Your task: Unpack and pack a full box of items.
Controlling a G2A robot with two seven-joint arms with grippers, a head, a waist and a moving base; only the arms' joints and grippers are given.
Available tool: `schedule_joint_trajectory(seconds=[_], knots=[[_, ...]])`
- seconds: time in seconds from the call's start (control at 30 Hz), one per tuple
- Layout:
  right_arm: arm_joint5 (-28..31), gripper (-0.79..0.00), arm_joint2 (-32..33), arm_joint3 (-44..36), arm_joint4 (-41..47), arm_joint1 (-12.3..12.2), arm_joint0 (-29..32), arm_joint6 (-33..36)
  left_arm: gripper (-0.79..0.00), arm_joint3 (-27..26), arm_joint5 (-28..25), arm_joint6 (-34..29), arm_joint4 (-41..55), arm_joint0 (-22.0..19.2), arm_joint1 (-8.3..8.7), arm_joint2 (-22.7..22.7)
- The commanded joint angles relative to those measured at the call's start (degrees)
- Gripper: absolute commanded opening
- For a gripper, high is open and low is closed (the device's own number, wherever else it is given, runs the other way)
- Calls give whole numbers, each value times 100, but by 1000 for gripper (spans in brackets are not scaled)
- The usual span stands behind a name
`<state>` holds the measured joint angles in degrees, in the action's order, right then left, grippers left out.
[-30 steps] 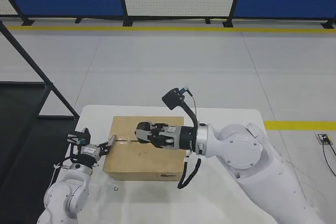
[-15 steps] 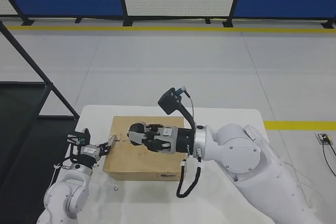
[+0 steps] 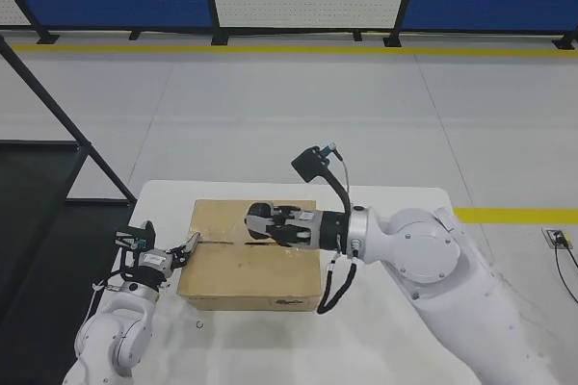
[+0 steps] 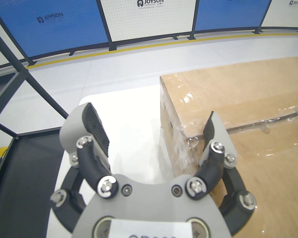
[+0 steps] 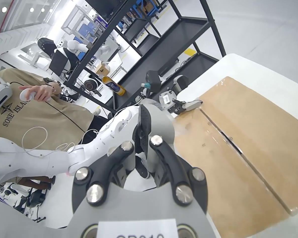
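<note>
A closed cardboard box (image 3: pixel 250 274) sits on the white table (image 3: pixel 395 332); its top flaps meet in a seam under clear tape (image 4: pixel 263 122). My left gripper (image 3: pixel 189 244) is open at the box's left end, one finger (image 4: pixel 212 130) over the top corner by the seam, the other finger (image 4: pixel 94 127) off the box's side above the table. My right gripper (image 3: pixel 253 219) hovers over the box top just behind the seam, fingers shut with nothing between them (image 5: pixel 142 117). The right wrist view looks along the box (image 5: pixel 238 130) toward the left gripper (image 5: pixel 186 105).
A small ring-shaped piece (image 3: pixel 200 324) lies on the table in front of the box's left corner. A black metal rack (image 3: pixel 39 183) stands left of the table. There is bare table to the right of the box.
My right gripper slid left along the box top, then drew back to the right and slightly toward the far side. The left arm and the box have stayed put.
</note>
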<state>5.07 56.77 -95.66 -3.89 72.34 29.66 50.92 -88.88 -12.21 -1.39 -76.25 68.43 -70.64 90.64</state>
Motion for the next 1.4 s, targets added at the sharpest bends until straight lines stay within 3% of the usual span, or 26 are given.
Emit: schedule_joint_trajectory(seconds=[0.0,0.53,0.77,1.37], knots=[[-70,-785,124,-14,-1,-36,66,153,0,-8,-1,-2,-6,4,4,-8],[-238,-785,886,-455,-68,-270,673,612,0,-34,82,-13,-32,20,21,-75],[-129,-785,931,-732,-122,-302,809,453,0,-42,116,-1,9,34,31,-50],[-687,-785,941,-356,-263,-380,692,831,0,-49,97,12,44,68,58,-40]])
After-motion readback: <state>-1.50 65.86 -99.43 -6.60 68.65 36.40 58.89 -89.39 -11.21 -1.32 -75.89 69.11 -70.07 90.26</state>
